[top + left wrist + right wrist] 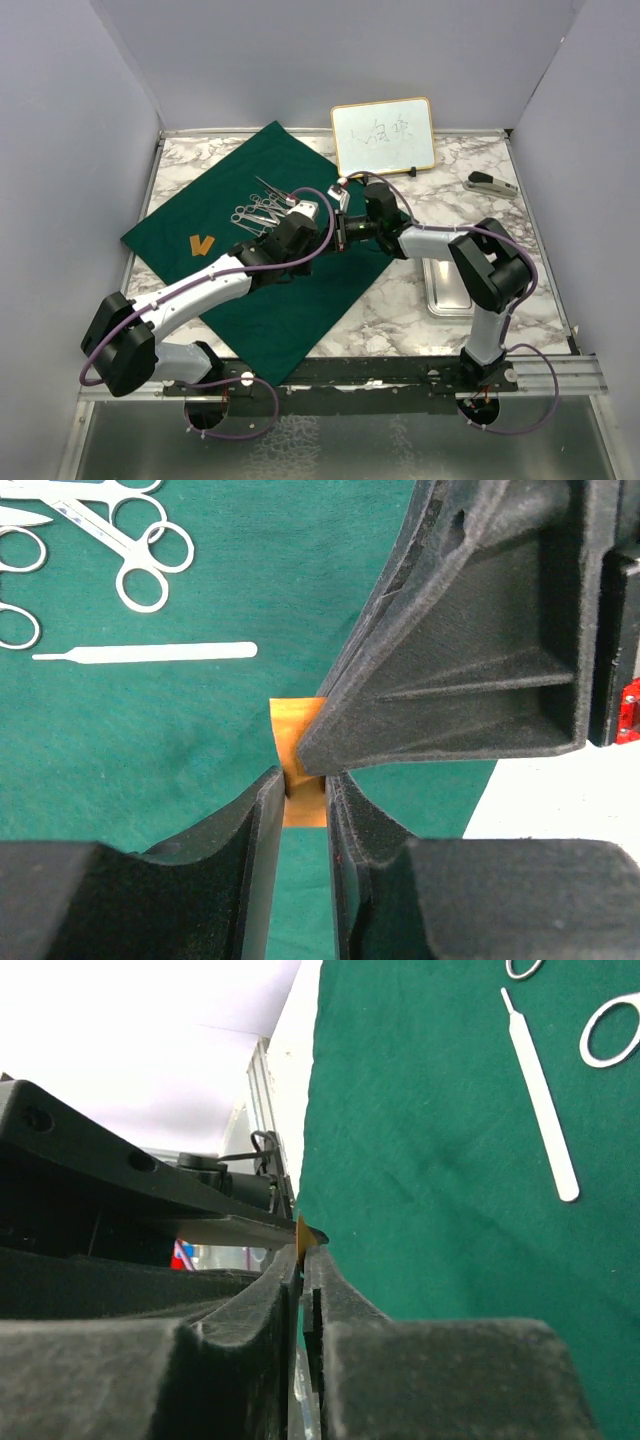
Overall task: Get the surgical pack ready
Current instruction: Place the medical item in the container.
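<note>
The dark green cloth (270, 320) lies spread on the marble table (385, 310). It carries the scissor-like instruments (258, 210), and the steel tray (440, 298) sits off the cloth beside the right arm. Both arms reach low and inward, meeting just right of the instruments. The left gripper (303, 780) and the right gripper (302, 1250) each pinch a small orange-brown strip (295, 725), jaws narrow, from opposite sides.

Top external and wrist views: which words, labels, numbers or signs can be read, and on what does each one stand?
Whiteboard: dark handwritten marks, too small and blurred to read.
Green cloth, orange strip: no text visible.
</note>
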`<action>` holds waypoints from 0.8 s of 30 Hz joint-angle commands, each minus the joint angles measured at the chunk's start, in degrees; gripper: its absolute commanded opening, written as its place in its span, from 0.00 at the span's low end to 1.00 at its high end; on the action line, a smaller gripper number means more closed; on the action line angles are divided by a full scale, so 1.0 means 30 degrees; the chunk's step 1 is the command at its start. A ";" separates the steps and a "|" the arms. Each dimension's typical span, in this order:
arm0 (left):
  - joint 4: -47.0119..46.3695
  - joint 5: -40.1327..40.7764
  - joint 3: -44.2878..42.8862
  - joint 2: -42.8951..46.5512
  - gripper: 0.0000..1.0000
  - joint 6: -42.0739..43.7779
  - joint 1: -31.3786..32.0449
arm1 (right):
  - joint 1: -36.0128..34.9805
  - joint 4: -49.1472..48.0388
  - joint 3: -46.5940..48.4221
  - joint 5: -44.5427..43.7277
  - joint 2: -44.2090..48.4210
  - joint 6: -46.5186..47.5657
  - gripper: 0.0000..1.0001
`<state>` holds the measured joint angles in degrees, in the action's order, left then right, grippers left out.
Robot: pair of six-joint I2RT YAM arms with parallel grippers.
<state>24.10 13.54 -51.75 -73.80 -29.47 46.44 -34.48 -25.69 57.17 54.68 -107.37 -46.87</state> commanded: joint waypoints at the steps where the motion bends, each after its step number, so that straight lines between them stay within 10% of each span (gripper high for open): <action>1: -0.0260 0.0437 -0.0398 0.0522 0.31 0.0164 0.0136 | -0.0226 -0.1119 -0.0045 -0.0765 0.0106 -0.0222 0.02; 8: 0.0380 0.1011 -0.1030 0.1890 0.64 0.0318 0.0016 | 0.1037 0.2235 -0.2585 -0.5890 0.4931 0.2383 0.01; 16: 0.1277 0.0446 -0.1677 0.3054 0.71 0.1384 -0.2131 | 0.9078 0.8152 -0.7081 -0.8482 1.3829 0.4594 0.01; 24: 0.1786 -0.1874 -0.1729 0.2496 0.72 0.2525 -0.7749 | 1.3718 1.1625 -0.8628 -1.3975 1.6012 0.3998 0.01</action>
<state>26.94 11.31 -55.81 -65.17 -24.73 29.23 3.36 1.48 33.78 24.16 -59.48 -34.37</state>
